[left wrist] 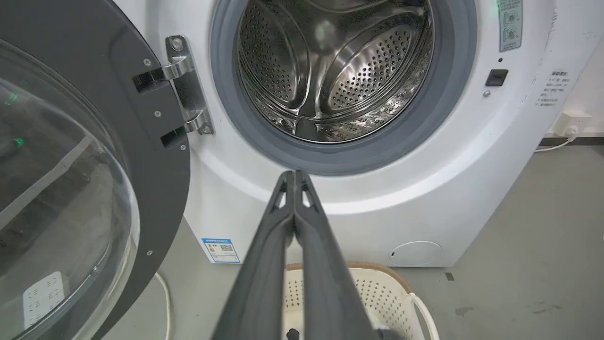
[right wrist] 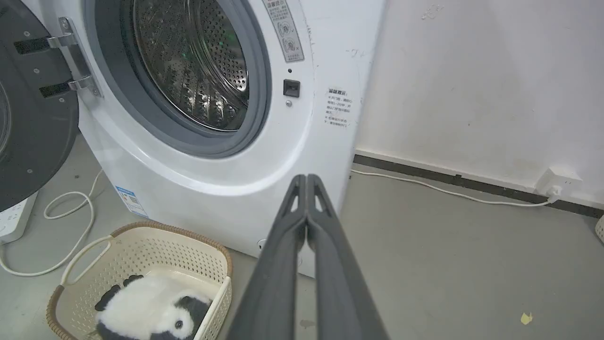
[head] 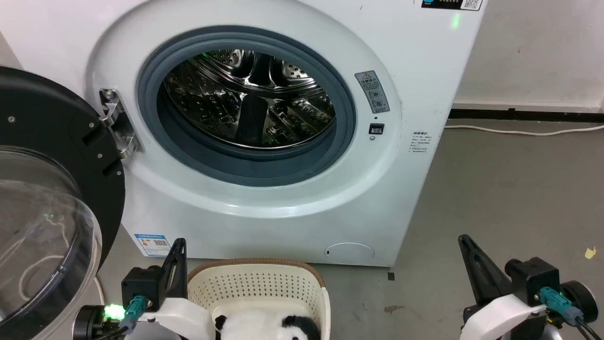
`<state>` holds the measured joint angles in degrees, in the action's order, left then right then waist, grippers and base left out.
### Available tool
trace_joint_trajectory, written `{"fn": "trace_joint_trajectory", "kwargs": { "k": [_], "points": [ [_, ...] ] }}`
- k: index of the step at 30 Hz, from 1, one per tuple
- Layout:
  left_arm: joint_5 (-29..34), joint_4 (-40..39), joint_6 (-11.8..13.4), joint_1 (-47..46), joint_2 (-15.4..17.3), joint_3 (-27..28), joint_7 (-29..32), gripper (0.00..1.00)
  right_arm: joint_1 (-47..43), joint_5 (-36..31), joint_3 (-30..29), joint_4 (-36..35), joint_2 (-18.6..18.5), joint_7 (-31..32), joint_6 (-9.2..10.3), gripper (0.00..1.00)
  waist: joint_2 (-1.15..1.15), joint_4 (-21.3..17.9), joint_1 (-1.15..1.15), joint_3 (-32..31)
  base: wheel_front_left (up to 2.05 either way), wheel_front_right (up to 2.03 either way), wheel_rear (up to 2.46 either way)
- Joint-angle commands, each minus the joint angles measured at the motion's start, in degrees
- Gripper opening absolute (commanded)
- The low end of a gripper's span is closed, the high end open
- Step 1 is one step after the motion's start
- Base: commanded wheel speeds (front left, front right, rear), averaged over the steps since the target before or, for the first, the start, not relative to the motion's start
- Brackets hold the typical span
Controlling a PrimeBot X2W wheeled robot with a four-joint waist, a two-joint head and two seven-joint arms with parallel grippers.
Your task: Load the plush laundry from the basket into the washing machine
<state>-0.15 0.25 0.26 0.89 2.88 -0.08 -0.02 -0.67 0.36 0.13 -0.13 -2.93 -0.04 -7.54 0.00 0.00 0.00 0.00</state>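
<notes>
Hovering: L hand (head: pixel 179 245), R hand (head: pixel 465 242) (shut)

floor (head: pixel 495 198) grey | washing machine (head: pixel 264 203) ahead of left hand (head: pixel 179 242) | basket (head: pixel 257 279) just right of that hand | white cable (head: pixel 519 131) beyond right hand (head: pixel 464 238) | yellow scrap (head: pixel 590 253) to its right

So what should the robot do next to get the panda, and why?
Probably open the left gripper, ready to reach down. It's pressed shut, so it can't grab anything yet. It sits right beside the basket, where the panda lies untouched, and the washing machine already stands open and empty.
</notes>
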Motion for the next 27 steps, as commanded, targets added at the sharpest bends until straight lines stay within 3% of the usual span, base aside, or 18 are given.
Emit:
{"fn": "trace_joint_trajectory", "kwargs": {
  "k": [1, 27],
  "points": [
    [0.1, -0.2, -0.3, -0.9, 0.0, 0.1, 0.0, 0.00, 0.7, -0.4, -0.1, 0.1, 0.1, 0.0, 0.05, 0.00, 0.00, 0.0, 0.00, 0.0, 0.00, 0.00, 0.00],
    [0.1, -0.2, -0.3, -0.9, 0.0, 0.1, 0.0, 0.00, 0.7, -0.4, -0.1, 0.1, 0.1, 0.0, 0.05, 0.00, 0.00, 0.0, 0.00, 0.0, 0.00, 0.00, 0.00]
  ]
}}
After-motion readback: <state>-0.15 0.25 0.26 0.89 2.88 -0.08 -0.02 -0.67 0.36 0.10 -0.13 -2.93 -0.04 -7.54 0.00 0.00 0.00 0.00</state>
